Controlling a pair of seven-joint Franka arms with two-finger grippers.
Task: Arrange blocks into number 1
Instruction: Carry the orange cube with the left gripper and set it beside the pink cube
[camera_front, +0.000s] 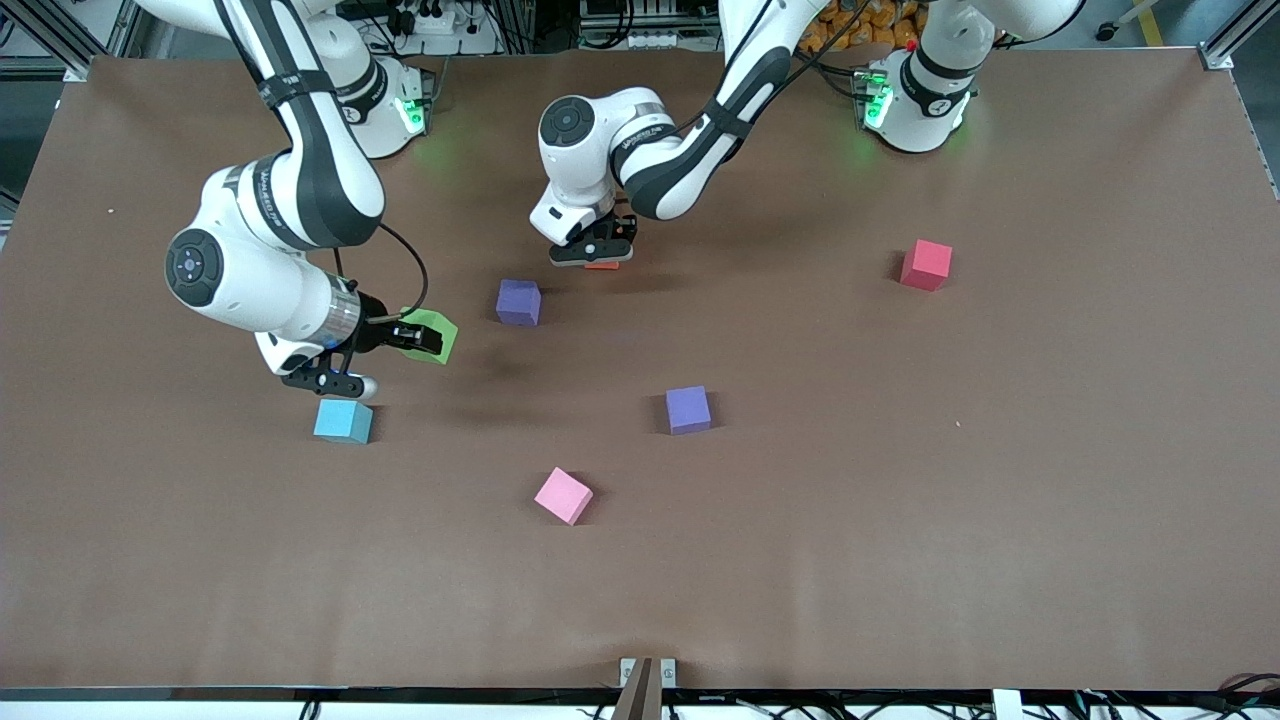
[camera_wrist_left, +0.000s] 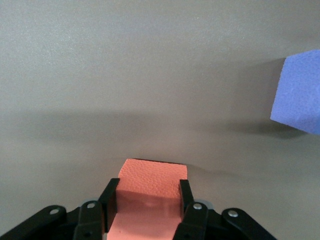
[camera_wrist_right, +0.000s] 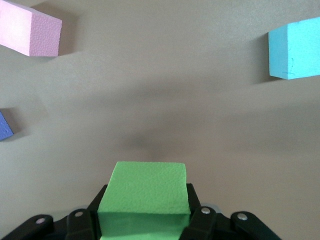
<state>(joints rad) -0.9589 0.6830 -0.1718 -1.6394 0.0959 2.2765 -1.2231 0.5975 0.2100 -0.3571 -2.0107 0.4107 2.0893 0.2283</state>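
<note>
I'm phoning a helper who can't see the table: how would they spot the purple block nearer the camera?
Start from the brown table and find the pink block sitting alone toward the camera. The purple block lies just farther back, toward the left arm's end. The other purple block sits farther from the camera, near the left hand.

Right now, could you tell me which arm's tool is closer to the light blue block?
The right. The right tool, holding the green block, is up just beside the light blue block. The left tool grips the orange block toward the table's middle.
</note>
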